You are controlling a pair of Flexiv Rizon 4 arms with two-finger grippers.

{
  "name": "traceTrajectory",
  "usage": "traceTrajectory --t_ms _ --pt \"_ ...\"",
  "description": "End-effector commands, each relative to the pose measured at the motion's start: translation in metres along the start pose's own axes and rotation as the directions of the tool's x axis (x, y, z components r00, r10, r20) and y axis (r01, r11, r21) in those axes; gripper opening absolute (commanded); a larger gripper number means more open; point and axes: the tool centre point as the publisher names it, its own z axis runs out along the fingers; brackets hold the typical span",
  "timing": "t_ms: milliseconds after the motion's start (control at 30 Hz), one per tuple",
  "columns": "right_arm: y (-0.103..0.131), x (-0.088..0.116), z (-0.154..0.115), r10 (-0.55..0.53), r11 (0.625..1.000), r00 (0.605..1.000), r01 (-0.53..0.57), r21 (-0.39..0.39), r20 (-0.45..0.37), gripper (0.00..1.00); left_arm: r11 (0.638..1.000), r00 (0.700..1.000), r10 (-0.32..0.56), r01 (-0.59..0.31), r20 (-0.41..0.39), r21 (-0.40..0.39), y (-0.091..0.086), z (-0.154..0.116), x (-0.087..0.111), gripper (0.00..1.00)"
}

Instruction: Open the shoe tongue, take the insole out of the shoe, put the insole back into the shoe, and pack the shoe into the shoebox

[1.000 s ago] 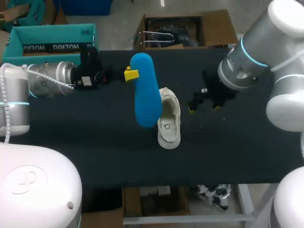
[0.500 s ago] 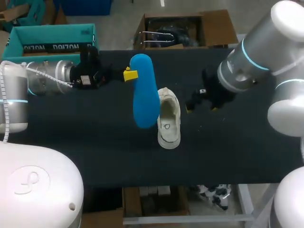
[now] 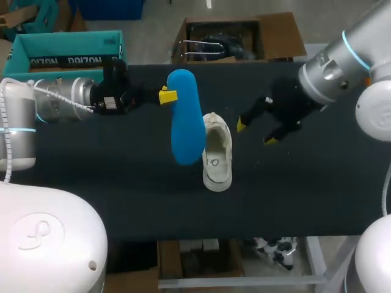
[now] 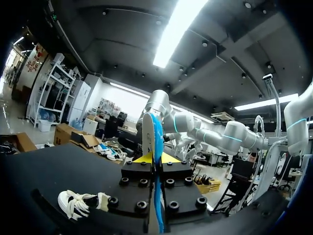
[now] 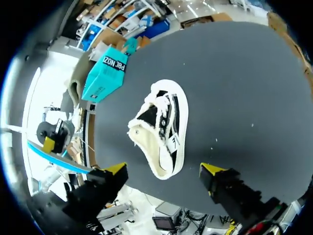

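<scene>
Aloft, left pincer (image 3: 167, 96) clamps blue insole (image 3: 187, 122) beside white shoe (image 3: 218, 156).

Bright ceiling strip (image 4: 181, 29) glares; table (image 3: 122, 177) evenly lit.

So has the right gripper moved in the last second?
Yes. Against the shoe, which has stayed put, the right gripper has turned: its tip nearest the shoe moved toward the table's far edge, while its arm swung back to the right.
</scene>
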Motion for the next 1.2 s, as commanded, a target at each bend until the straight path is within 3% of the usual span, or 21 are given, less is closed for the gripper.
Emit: traceTrajectory --t_ms 33,167,267,300,333,367,933,967,1000,1067,1200 --pt "0.018 -0.006 -0.001 0.115 0.981 0.993 -0.110 0.162 -0.019 1.00 1.000 1.000 0.000 0.000 -0.001 0.003 0.001 0.000 -0.001 0.00" --pt "0.023 0.000 0.001 0.320 0.931 0.946 -0.304 0.205 -0.050 1.00 1.000 1.000 0.000 0.000 -0.001 0.003 0.001 0.000 -0.001 0.00" --pt "0.019 0.007 -0.002 0.487 0.863 0.866 -0.456 0.215 -0.116 1.00 1.000 1.000 0.000 0.000 -0.001 0.003 0.001 0.000 -0.001 0.00" --pt "0.016 0.009 -0.004 0.578 0.808 0.806 -0.544 0.226 -0.128 1.00 1.000 1.000 0.000 0.000 -0.001 0.003 0.001 0.000 -0.001 0.00" --pt "0.012 0.013 -0.004 0.643 0.757 0.762 -0.615 0.219 -0.082 1.00 1.000 1.000 0.000 0.000 -0.001 0.003 0.001 0.000 -0.001 0.00" --pt "0.006 0.020 -0.006 0.694 0.713 0.720 -0.689 0.131 0.014 1.00 1.000 1.000 0.000 0.000 -0.001 0.003 0.001 0.000 -0.001 0.00" --pt "0.006 0.020 -0.006 0.694 0.713 0.720 -0.689 0.131 0.014 1.00 1.000 1.000 0.000 0.000 -0.001 0.003 0.001 0.000 -0.001 0.00" --pt "0.011 0.021 0.002 0.699 0.700 0.715 -0.681 0.218 -0.012 1.00 1.000 1.000 0.000 0.000 -0.001 0.003 0.001 0.000 -0.001 0.00" --pt "0.014 0.021 0.007 0.703 0.697 0.711 -0.684 0.217 -0.019 1.00 1.000 1.000 0.000 0.000 -0.001 0.003 0.001 0.000 -0.001 0.00" --pt "0.016 0.022 0.016 0.737 0.659 0.671 -0.684 0.312 -0.085 1.00 1.000 1.000 0.000 0.000 -0.001 0.003 0.001 0.000 -0.001 0.00" --pt "0.010 0.020 0.026 0.796 0.592 0.589 -0.711 0.380 -0.139 1.00 1.000 1.000 0.000 0.000 -0.001 0.003 0.001 0.000 -0.001 0.00"
